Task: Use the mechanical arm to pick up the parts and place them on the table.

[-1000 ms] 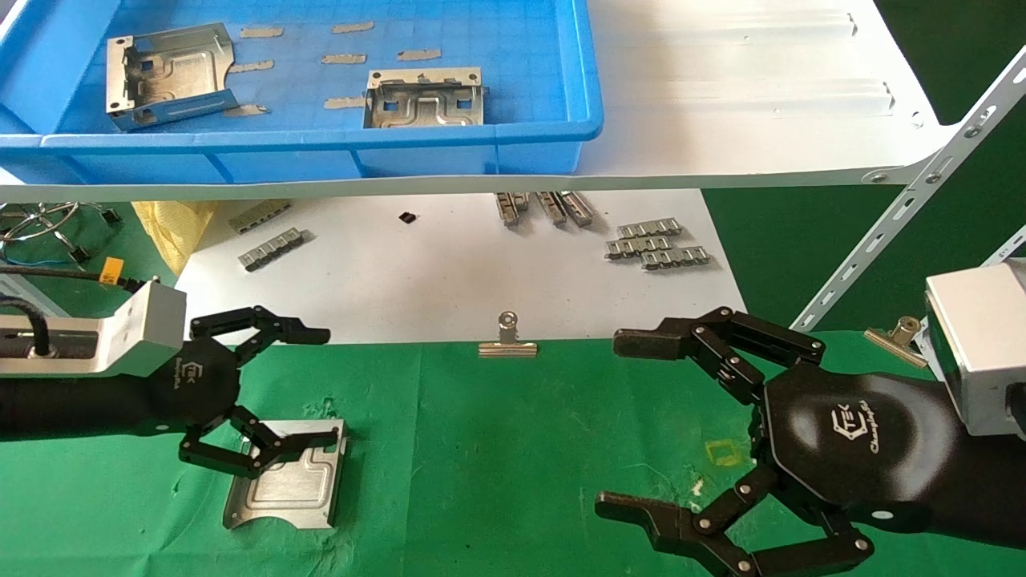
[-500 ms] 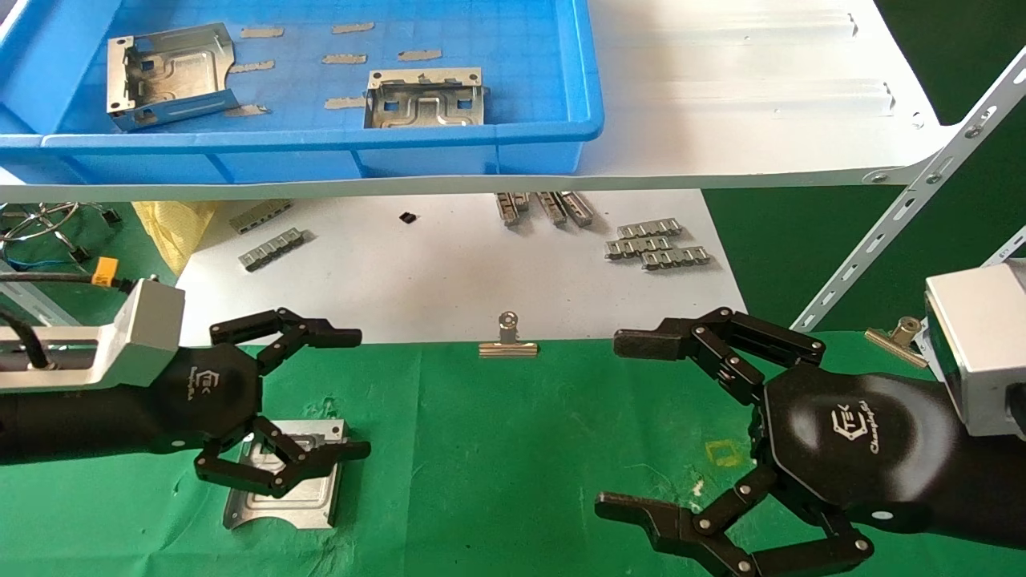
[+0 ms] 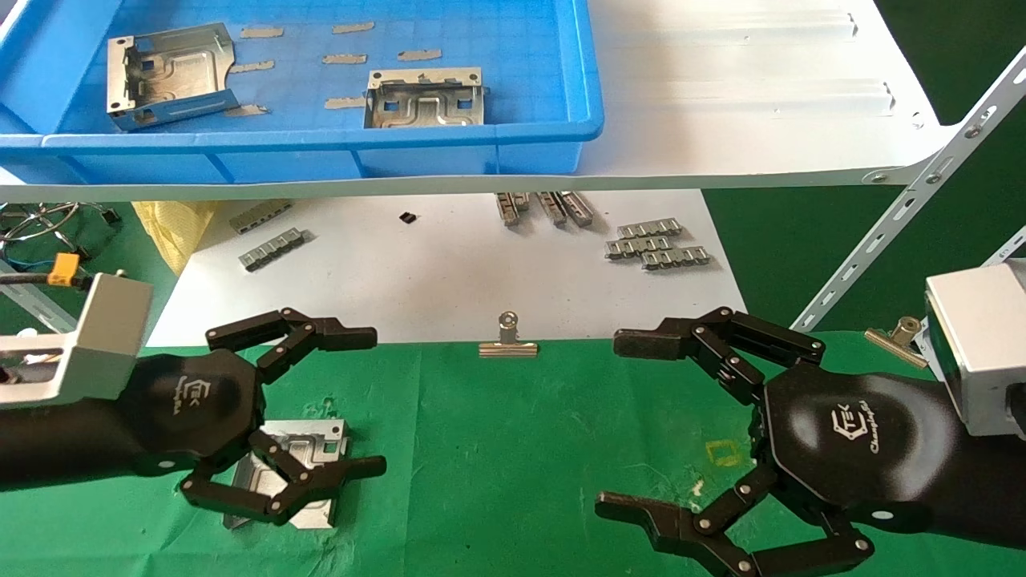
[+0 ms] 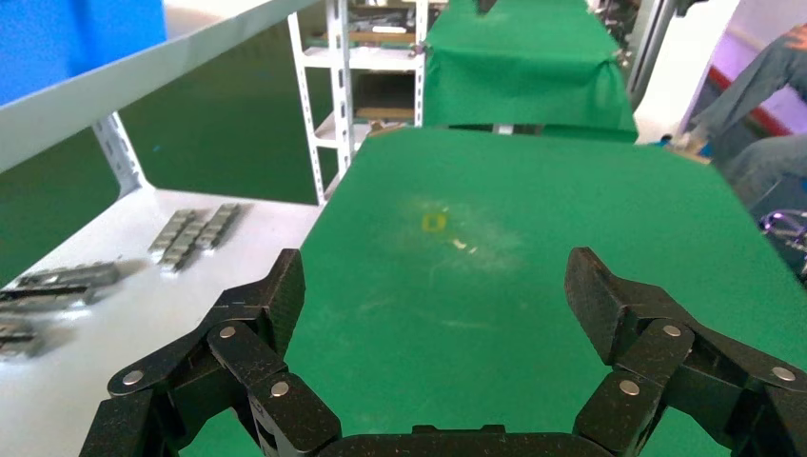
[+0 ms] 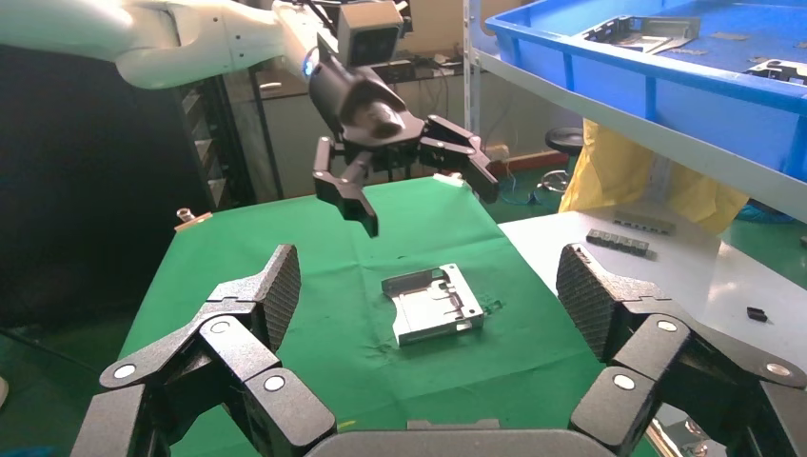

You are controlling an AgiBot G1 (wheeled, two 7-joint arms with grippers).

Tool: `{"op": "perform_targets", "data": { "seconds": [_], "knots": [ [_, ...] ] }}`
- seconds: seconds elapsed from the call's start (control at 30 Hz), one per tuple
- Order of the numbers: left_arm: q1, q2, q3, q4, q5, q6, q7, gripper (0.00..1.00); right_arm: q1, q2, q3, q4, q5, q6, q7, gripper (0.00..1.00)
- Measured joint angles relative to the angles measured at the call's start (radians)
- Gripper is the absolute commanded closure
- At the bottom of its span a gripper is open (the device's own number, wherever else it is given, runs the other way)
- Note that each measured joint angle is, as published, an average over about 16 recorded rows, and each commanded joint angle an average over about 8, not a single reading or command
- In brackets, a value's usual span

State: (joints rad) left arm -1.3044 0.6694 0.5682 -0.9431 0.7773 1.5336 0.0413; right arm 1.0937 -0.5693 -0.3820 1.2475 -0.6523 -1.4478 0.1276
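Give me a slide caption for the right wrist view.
Left gripper hangs open above a metal part lying on the green table.

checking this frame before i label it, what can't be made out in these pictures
- Head view: the left gripper covers the near-left part of the placed part on the table.
- Head view: the blue bin's left end is cut off by the frame edge, so further parts there can't be counted.
- Left wrist view: the placed part is out of frame.
- Head view: the right gripper, idle, has its lower fingers cut off by the bottom edge.
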Motion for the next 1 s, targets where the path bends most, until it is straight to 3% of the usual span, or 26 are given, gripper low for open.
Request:
{"op": "perform_targets", "data": {
  "seconds": [0.67,1.0],
  "knots": [
    [0.202,-0.051,-0.254,-0.3,-0.041,-0.033,-0.2,0.0,0.0,0.0,0.0,0.0,0.0,0.0,0.0,0.0],
    [0.244,-0.062,-0.306,-0.361,-0.051,-0.04,-0.237,0.0,0.0,0.0,0.0,0.0,0.0,0.0,0.0,0.0]
  ]
}}
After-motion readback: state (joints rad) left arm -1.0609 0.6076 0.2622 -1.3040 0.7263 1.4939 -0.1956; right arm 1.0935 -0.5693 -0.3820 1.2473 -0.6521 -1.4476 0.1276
